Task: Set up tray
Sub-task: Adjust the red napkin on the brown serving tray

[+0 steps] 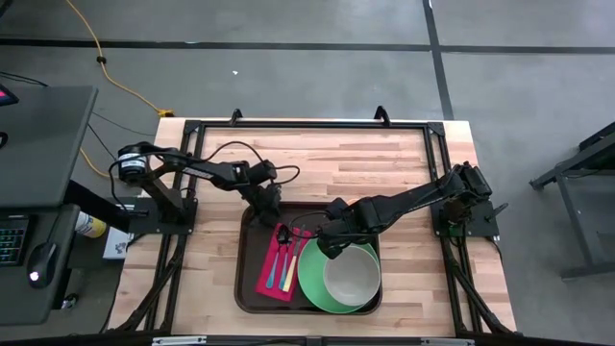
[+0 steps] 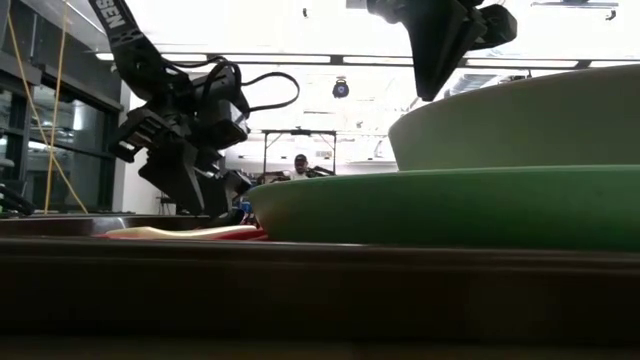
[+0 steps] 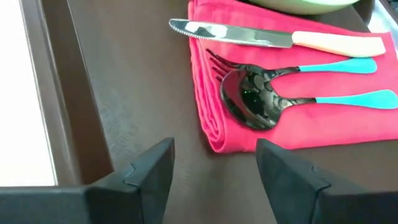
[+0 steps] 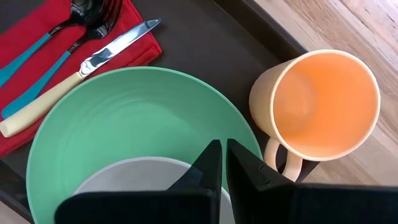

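Observation:
The dark brown tray [image 1: 248, 279] lies at the table's near middle. On it are a green plate [image 4: 137, 118] carrying a pale grey bowl [image 1: 351, 274], and a folded red napkin [image 3: 211, 118]. On the napkin lie a knife [image 3: 249, 34], a blue-handled fork [image 3: 336, 65] and a spoon [image 3: 255, 99]. An orange cup [image 4: 323, 106] stands upright by the tray's far right rim. My left gripper [image 3: 211, 168] hovers open over the tray floor [image 3: 124, 81], just beyond the napkin's far end. My right gripper [image 4: 224, 162] hangs shut above the bowl's far edge, clear of it in the low view [image 2: 440, 60].
The wooden tabletop [image 1: 384, 163] stretches beyond the tray and to its left and right. A black frame rail [image 1: 307, 125] runs along the far edge. A person [image 2: 300, 165] shows far off in the room behind.

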`<action>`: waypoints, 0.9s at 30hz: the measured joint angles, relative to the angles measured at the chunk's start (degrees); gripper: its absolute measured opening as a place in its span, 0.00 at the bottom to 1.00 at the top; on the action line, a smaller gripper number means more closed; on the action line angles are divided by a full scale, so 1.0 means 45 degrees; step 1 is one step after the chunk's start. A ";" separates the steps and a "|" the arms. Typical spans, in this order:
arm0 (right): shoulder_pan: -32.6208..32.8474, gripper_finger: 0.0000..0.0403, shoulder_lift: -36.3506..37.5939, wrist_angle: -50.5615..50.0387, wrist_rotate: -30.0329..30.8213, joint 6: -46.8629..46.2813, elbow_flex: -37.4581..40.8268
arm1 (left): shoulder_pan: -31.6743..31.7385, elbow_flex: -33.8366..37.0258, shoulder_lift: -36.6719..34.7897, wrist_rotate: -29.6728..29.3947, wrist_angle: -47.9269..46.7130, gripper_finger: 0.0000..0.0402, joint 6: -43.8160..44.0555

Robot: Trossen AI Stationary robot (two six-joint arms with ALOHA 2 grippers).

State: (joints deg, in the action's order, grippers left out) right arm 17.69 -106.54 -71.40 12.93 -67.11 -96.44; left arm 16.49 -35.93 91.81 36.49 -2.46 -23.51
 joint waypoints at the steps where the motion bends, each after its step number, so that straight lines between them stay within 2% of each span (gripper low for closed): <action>1: 0.0000 0.00 0.0000 0.0023 0.0000 0.0005 0.0000 | -0.0003 -0.0003 0.0070 0.0000 0.0046 0.63 0.0003; 8: -0.0002 0.00 0.0000 0.0056 0.0015 0.0005 0.0000 | -0.0126 -0.0023 0.0700 0.0212 0.0355 0.61 0.0105; 17: -0.0002 0.00 0.0000 0.0078 0.0039 0.0012 0.0000 | -0.0298 -0.0008 0.0749 0.0384 0.1009 0.61 0.0622; 27: -0.0006 0.00 0.0000 0.0066 0.0044 0.0063 0.0000 | -0.1054 -0.0013 0.0982 0.0142 0.1173 0.61 0.0532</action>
State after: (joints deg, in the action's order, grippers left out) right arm 17.66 -106.54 -71.10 13.13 -66.83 -96.44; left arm 11.75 -35.99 96.22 37.13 2.82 -21.11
